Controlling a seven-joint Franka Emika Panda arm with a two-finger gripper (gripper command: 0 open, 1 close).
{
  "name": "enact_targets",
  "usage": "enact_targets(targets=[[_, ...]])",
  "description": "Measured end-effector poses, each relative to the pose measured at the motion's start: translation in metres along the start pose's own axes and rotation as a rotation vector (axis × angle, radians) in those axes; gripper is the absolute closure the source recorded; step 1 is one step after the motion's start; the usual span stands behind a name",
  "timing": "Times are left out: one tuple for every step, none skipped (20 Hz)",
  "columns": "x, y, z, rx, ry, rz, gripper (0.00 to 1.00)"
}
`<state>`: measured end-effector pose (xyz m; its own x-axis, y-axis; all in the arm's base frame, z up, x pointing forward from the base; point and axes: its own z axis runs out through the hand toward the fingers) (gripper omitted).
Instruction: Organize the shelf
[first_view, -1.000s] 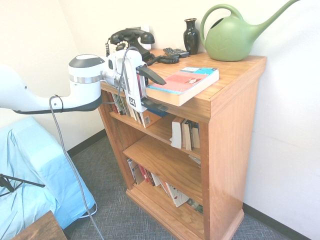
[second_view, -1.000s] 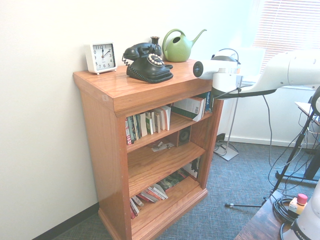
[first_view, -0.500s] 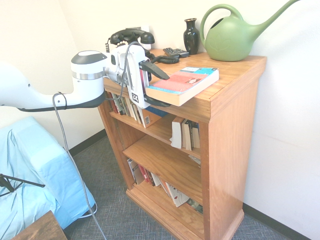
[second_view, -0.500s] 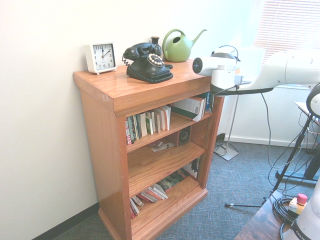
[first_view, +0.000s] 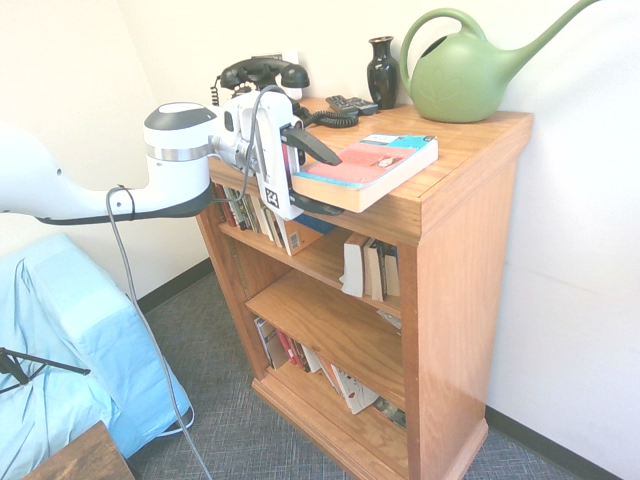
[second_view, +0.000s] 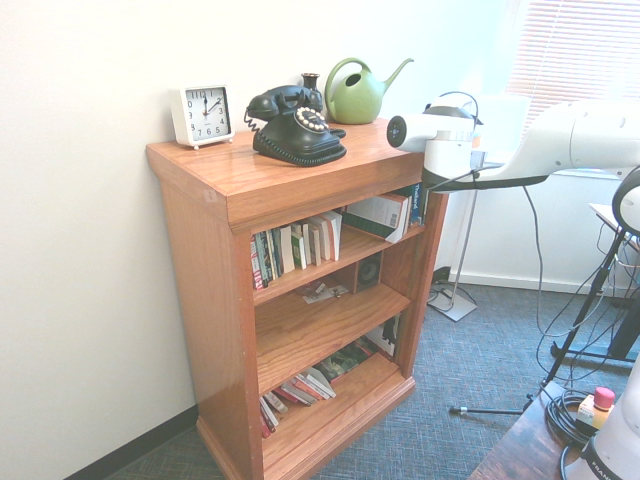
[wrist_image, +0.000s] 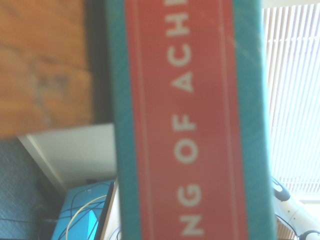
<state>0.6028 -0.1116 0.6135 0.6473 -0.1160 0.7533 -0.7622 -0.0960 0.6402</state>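
The shelf (first_view: 460, 250) (second_view: 220, 300) is an orange-brown wooden bookcase with three tiers. On its top lies a thick book (first_view: 375, 165) with a red and teal cover, one end hanging over the front edge. My gripper (first_view: 334, 188) is open and straddles that overhanging end, with one finger (first_view: 310, 145) above the cover and the other below it. I cannot tell if either touches the book. The wrist view is filled by the book's red spine (wrist_image: 185, 125) with white print. In the second exterior view the arm's wrist hides the fingers.
On the shelf top stand a black telephone (first_view: 265, 75) (second_view: 295, 125), a dark vase (first_view: 382, 70), a green watering can (first_view: 465, 65) and a white clock (second_view: 203, 113). Rows of books (second_view: 295, 248) stand on the top and bottom tiers. Blue-covered furniture (first_view: 60, 350) stands below the arm.
The arm has barely moved, the open fingers staying over and under the book's overhanging end. The book has not moved.
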Motion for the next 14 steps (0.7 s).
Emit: enact_targets(targets=[[0.0,0.0,0.001,-0.002,-0.001,0.0,1.0],[0.0,0.001,0.003,-0.003,-0.002,0.0,1.0],[0.0,0.001,0.003,-0.003,-0.003,0.0,1.0],[0.0,0.0,0.003,-0.002,-0.004,-0.001,1.0],[-0.001,0.0,0.003,-0.001,-0.005,-0.002,1.0],[-0.002,-0.001,0.003,0.0,-0.006,-0.005,1.0],[-0.003,-0.003,0.003,0.002,-0.006,-0.008,1.0],[-0.004,-0.005,0.003,0.005,-0.005,-0.012,1.0],[-0.005,-0.007,0.002,0.01,-0.002,-0.015,1.0],[-0.004,-0.008,0.001,0.016,0.001,-0.015,1.0],[-0.004,-0.009,0.0,0.023,0.005,-0.015,1.0],[-0.004,-0.01,-0.001,0.03,0.009,-0.015,1.0],[-0.003,-0.01,-0.002,0.037,0.013,-0.015,1.0],[-0.003,-0.011,-0.003,0.043,0.016,-0.016,1.0]])
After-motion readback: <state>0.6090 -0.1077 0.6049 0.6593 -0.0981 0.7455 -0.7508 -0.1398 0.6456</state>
